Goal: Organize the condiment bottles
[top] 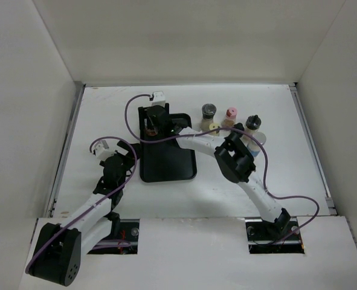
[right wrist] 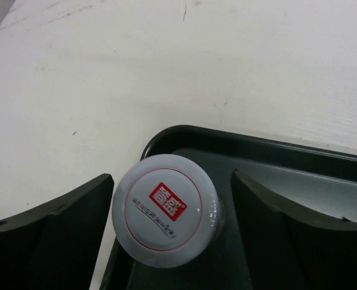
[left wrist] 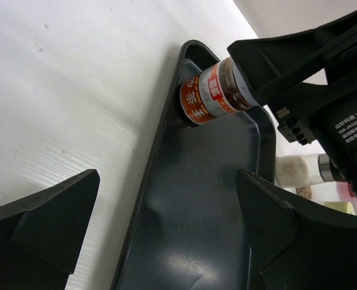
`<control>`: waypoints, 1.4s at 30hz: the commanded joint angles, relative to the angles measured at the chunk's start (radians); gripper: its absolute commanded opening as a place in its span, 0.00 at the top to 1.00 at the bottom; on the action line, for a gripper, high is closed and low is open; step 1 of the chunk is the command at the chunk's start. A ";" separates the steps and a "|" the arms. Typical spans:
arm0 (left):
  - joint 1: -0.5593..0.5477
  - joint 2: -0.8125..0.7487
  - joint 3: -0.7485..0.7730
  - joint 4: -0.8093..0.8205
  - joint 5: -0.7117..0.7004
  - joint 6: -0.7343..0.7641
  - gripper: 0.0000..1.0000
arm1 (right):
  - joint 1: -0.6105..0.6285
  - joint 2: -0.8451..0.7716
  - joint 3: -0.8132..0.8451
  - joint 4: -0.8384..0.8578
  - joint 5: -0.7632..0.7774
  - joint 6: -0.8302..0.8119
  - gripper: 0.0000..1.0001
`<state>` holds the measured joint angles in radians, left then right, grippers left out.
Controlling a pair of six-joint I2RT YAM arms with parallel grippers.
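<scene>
Standing in tray: brown jar (right wrist: pixel 166 208), white lid with a red logo, in the far left corner of the black tray (top: pixel 172 166).
Right gripper (right wrist: pixel 172 177): poised over that jar, jaws apart, one finger on each side of the lid with a gap showing on one side.
Left gripper (left wrist: pixel 166 181): jaws wide apart, holding nothing, low beside the tray's left rim.
Other bottles: grey-capped bottle (top: pixel 209 110), pink-capped bottle (top: pixel 230 113), black-capped bottle (top: pixel 253 121) and yellow-green-capped jar (top: pixel 214 127), grouped on the white table (top: pixel 106 109) right of the tray.

Showing a white jar cap (right wrist: pixel 166 210) with red square logo (thin red ring around), and showing a black tray (right wrist: pixel 257 144).
</scene>
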<state>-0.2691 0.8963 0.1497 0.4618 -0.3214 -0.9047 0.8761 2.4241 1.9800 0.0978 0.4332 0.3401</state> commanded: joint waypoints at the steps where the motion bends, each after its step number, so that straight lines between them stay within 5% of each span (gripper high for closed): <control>1: -0.003 0.007 -0.004 0.044 -0.004 -0.002 0.00 | 0.011 -0.074 -0.004 0.083 0.035 0.016 0.11; 9: -0.003 -0.002 -0.002 0.043 0.001 0.000 0.00 | -0.016 -0.362 -0.262 0.170 -0.042 0.043 0.12; 13: -0.008 0.007 0.001 0.047 -0.001 0.003 0.00 | -0.085 -0.537 -0.418 0.181 -0.051 0.008 0.62; 15: -0.011 0.009 0.002 0.048 0.004 0.001 0.00 | -0.137 -0.591 -0.464 0.139 -0.037 -0.007 0.69; 18: -0.011 -0.011 0.005 0.040 0.004 0.004 0.00 | -0.197 -0.620 -0.494 0.047 -0.007 -0.018 0.56; 21: -0.014 0.013 0.005 0.046 -0.002 0.004 0.00 | -0.228 -0.623 -0.514 0.016 0.085 -0.079 0.20; 24: -0.014 -0.003 0.007 0.044 0.004 0.006 0.00 | -0.252 -0.611 -0.520 -0.003 0.148 -0.142 0.08; 29: -0.023 0.039 0.011 0.060 0.004 0.007 0.00 | -0.302 -0.583 -0.509 -0.078 0.118 -0.162 0.00; 42: -0.026 0.073 0.016 0.080 0.008 0.006 0.00 | -0.346 -0.508 -0.501 -0.165 -0.014 -0.067 0.04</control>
<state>-0.2909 0.9604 0.1501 0.4843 -0.3130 -0.9035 0.5362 1.9079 1.4628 -0.0612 0.4740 0.2440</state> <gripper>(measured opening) 0.997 0.971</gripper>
